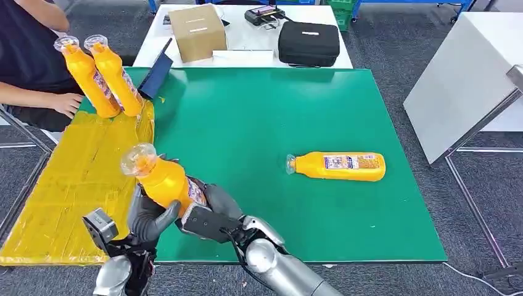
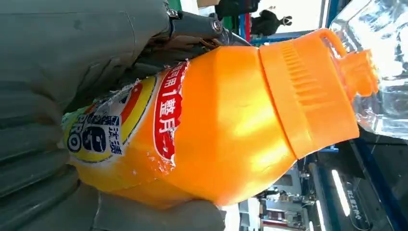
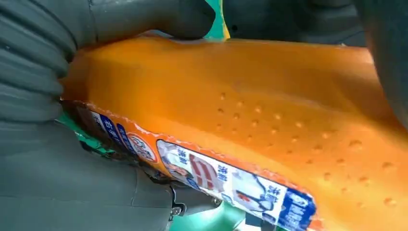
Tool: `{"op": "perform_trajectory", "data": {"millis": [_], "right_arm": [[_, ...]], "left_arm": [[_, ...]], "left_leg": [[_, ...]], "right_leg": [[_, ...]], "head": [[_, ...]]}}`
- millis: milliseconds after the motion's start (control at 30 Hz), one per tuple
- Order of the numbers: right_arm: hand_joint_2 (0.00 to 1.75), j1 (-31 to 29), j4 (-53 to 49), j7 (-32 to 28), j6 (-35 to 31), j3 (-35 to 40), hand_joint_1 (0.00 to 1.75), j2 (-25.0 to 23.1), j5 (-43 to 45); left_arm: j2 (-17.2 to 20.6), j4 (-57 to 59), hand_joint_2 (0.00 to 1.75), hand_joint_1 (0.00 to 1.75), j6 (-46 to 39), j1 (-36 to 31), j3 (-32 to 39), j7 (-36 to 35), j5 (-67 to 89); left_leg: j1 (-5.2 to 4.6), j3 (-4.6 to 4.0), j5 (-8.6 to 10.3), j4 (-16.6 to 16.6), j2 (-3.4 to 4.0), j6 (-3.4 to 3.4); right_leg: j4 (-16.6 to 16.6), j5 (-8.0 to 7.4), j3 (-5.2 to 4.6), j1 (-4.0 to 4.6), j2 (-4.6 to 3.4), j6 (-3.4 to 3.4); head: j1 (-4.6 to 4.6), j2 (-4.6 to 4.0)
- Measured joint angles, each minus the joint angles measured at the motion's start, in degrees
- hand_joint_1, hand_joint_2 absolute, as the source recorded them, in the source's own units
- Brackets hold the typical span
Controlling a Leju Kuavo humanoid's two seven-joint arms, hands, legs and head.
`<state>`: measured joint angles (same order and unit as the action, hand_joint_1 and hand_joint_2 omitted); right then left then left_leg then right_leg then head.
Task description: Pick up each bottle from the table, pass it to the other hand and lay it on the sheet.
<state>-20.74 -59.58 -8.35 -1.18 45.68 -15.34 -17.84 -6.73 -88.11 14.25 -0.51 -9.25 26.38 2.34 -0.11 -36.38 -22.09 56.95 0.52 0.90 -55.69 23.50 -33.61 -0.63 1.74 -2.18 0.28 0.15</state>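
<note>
Head view: held bottle (image 1: 161,179) gripped by both left hand (image 1: 148,217) and right hand (image 1: 210,213) above green table (image 1: 259,123) edge, beside yellow sheet (image 1: 68,185); two bottles (image 1: 102,77) on sheet's far corner; lying bottle (image 1: 338,166) well right; fingers visible around held bottle.

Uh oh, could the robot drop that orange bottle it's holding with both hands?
Maybe. Both the left hand and right hand grip the bottle by its body, so it could slip if one lets go early. It could also bump the two bottles already at the sheet when laid down.
</note>
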Motion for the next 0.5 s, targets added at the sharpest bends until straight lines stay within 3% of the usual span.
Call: {"op": "perform_trajectory", "data": {"millis": [500], "right_arm": [[1.75,0.04,0.85,-0.09,-2.89,-0.26,1.75,0.63,-2.03]], "left_arm": [[0.48,0.44,1.75,1.75,0.15,-0.24,0.24,0.26,0.96]], "left_leg": [[0.0,0.0,0.0,0.0,0.01,0.0]], "right_leg": [[0.0,0.0,-0.02,0.0,0.0,0.0]], "head": [[0.0,0.0]]}}
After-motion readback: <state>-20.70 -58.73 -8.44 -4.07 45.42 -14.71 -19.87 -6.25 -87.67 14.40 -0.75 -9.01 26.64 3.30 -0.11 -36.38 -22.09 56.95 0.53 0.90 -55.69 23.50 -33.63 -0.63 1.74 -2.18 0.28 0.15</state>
